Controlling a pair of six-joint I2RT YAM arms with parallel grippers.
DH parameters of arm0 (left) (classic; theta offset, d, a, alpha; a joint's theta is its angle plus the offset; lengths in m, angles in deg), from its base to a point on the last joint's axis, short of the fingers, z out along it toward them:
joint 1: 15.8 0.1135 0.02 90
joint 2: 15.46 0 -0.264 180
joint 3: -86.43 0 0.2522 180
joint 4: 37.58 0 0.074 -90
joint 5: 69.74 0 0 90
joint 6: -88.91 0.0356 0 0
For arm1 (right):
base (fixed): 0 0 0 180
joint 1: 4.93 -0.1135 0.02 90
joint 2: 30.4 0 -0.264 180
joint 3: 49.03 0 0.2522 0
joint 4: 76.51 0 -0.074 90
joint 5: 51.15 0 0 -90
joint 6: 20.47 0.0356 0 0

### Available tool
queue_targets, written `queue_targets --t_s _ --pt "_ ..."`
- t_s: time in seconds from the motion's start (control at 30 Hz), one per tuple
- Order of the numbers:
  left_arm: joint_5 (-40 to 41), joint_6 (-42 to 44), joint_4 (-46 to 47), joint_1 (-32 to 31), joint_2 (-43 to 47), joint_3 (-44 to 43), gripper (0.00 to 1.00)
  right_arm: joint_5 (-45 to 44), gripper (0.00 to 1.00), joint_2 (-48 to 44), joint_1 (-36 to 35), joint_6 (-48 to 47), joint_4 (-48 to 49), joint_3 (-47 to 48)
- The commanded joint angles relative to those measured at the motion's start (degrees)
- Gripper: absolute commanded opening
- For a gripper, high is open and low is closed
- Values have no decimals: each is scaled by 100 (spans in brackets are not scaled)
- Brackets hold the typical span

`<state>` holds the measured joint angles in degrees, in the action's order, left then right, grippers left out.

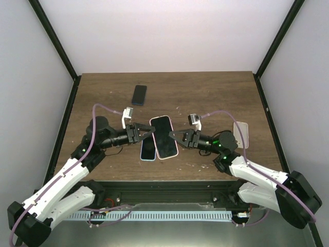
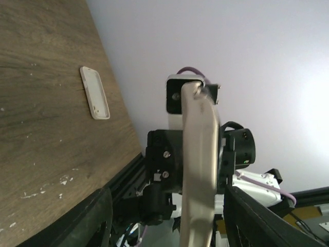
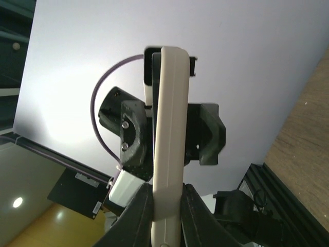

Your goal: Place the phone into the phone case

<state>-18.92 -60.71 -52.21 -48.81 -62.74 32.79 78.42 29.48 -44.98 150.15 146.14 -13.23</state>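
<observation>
Currently the right gripper (image 1: 174, 136) is clenching its jaws on the right long edge of the pink-edged phone (image 1: 164, 138) over the middle of the bench (image 1: 205, 92). Its wrist camera is showing that pale slab edge-on, pinched between both fingers (image 3: 136, 216). The left gripper (image 1: 145, 134) is facing it from the opposite edge with jaws released, standing wide on either side of the slab without pressing it. The phone is overlapping a blue-edged phone lying on the bench well beneath and to its left; the two are not touching.

By my judgement the fitting is sitting partway at best. The pink rim around the dark screen may be a case already wrapping the phone, but whether every corner is seated is not showing. A white case (image 1: 241, 135) is lying empty and well apart to the right, and a dark phone (image 1: 139, 94) is lying flat at the far side. Pressing the edges home, or carrying the phone over to the empty case, is looking like what remains.

The pink rim is reading as matte, rounded and probably rubbery, and the screen as glossy black glass. The white case is a shallow tray with a raised lip and rounded corners. The bench is showing brown wood grain, scuffed with pale flecks.
</observation>
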Motion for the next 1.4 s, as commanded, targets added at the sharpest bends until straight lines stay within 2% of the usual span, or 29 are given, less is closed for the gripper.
queue_targets --t_s 0.0,0.2,0.7,0.8,0.97,1.17,1.27,1.3,1.37 --pt "-229 -200 186 -3 76 333 63 -628 2 -204 -48 -24 190 369" --pt "-322 -825 1048 -88 396 1103 65 -1324 2 -111 -46 -151 -64 527" --pt "-546 -1042 1740 -271 -1 1147 65 -1741 1 387 -48 -287 -241 828" --pt "-528 -952 1622 -277 -6 1089 54 -1774 2 392 -46 -316 -266 811" --pt "-223 -792 1218 -276 98 1068 20 -1707 2 372 -46 -402 -422 810" --pt "-137 -697 981 -278 182 1028 0 -1395 3 333 -74 -594 -625 699" --pt "-118 -478 540 -277 98 880 0 -1349 3 272 -99 -529 -527 426" --pt "-125 -410 461 -279 89 856 3 -1358 3 232 -99 -508 -504 316" --pt "-21 -286 270 -272 126 814 29 -1368 3 139 -100 -535 -490 215"
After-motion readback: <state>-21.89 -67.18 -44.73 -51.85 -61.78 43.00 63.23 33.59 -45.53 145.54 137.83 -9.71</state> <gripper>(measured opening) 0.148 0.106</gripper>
